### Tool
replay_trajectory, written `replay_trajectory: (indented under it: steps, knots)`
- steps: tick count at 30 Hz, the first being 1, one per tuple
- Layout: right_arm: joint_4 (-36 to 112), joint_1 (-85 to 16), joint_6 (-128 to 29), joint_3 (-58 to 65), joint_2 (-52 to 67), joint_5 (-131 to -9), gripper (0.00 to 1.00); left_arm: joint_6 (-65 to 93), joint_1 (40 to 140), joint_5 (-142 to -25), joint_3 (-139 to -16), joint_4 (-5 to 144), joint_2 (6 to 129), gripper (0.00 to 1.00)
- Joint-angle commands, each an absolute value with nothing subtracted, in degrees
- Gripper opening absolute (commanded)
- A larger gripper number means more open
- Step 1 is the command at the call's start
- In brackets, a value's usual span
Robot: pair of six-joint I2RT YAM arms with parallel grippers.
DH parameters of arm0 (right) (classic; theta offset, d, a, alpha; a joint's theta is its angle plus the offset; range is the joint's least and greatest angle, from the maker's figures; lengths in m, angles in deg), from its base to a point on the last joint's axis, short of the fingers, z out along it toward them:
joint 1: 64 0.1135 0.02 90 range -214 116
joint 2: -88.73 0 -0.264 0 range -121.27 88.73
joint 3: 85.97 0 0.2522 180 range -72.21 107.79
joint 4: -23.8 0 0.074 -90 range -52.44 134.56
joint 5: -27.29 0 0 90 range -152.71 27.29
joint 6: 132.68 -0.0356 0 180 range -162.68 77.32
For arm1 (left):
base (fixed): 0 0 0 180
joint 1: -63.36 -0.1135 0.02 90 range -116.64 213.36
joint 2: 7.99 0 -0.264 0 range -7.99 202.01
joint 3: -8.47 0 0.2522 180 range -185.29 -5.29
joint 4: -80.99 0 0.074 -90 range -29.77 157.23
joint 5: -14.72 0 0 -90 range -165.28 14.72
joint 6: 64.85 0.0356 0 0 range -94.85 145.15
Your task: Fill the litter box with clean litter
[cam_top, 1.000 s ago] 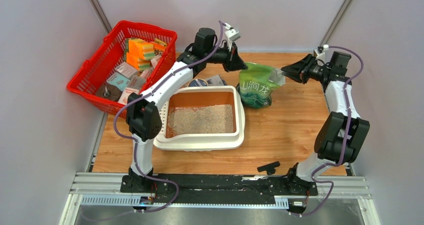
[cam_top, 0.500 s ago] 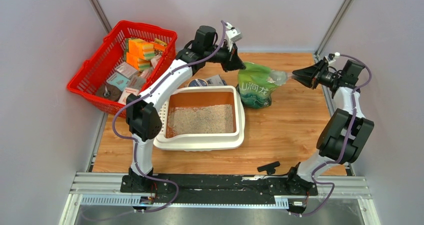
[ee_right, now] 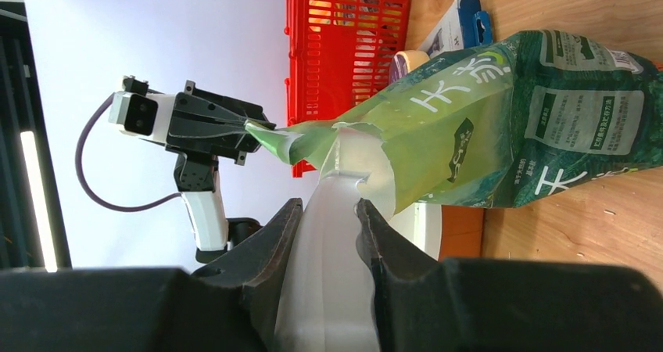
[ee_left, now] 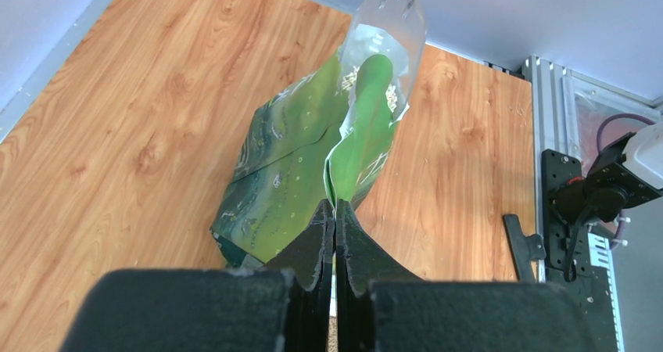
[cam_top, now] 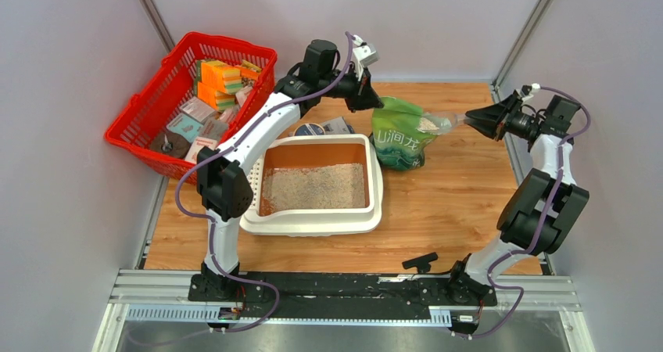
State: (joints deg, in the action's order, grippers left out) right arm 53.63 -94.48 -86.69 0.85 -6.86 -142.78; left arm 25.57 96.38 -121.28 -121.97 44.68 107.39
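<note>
Risks first. Right claw (ee_right: 328, 208) pinches the scoop (ee_left: 388, 43) by its handle, jaws part-spread around it. The scoop's mouth sits in the bag (cam_top: 399, 141) opening, just off the far right corner of the box (cam_top: 313, 224). The handle is smooth clear plastic, so I'd expect it can twist in the grip once loaded. That would dump granules on the desk (cam_top: 446, 203) right of the box instead of in it. The path from bag to box crosses bare desk and the box's rim, and any tilt there spills.

Left claw (ee_left: 335, 215) is pressed together on a thin flap of the bag's lip, holding the mouth up. That's a small bite on slick film. If it slips, the mouth collapses onto the scoop. If the scoop drags on exit, the bag may tip and shed litter beside the box.

Both claws face each other over the bag, beyond the box's far edge, so there's a collision risk if either overshoots.

Scoop load: some granules visible inside, can't tell how full.

Box sits on the desk: cream tray, rounded rim, orange-brown inside, slotted panel down its left side. Litter (cam_top: 314, 188) is pale beige-grey and sandy, and covers the near part of the floor. A strip at the far wall is bare orange. Fill looks partial to me, more scoops needed. Basket (cam_top: 156, 117) sits off the box's far left, not involved.
</note>
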Motion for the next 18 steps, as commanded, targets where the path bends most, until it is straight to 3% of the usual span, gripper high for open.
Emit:
replay_trajectory:
  steps: [1, 18]
  knots:
    - [58.7, -96.5, -83.4, 4.7, -7.2, -148.1, 0.00, 27.4, 94.8, -119.8, -125.1, 43.9, 105.8, 0.00]
    - [69.5, -98.6, -75.4, 7.0, -7.7, -150.5, 0.00, 27.9, 94.8, -118.3, -126.4, 43.6, 106.4, 0.00]
